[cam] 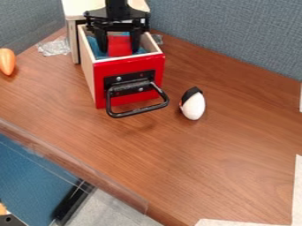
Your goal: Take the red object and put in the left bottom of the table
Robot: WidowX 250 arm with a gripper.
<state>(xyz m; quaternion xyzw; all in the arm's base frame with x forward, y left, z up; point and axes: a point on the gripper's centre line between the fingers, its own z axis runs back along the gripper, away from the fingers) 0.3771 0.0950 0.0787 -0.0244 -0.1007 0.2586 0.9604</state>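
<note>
Gripper (pixel 119 50): at the red drawer (pixel 130 65); jaws apart, can't tell if squeezing
Red block (pixel 119 45): between the jaws
White toy (pixel 193 107): on the table (pixel 177 163)

At the top of the frame, the robot's body is all black. A narrow upright part (pixel 116 6) joins a wider crosspiece (pixel 117 16), which has small, knobby ends. Below it, the pincer (pixel 120 49) is of the same dark colour.
</note>
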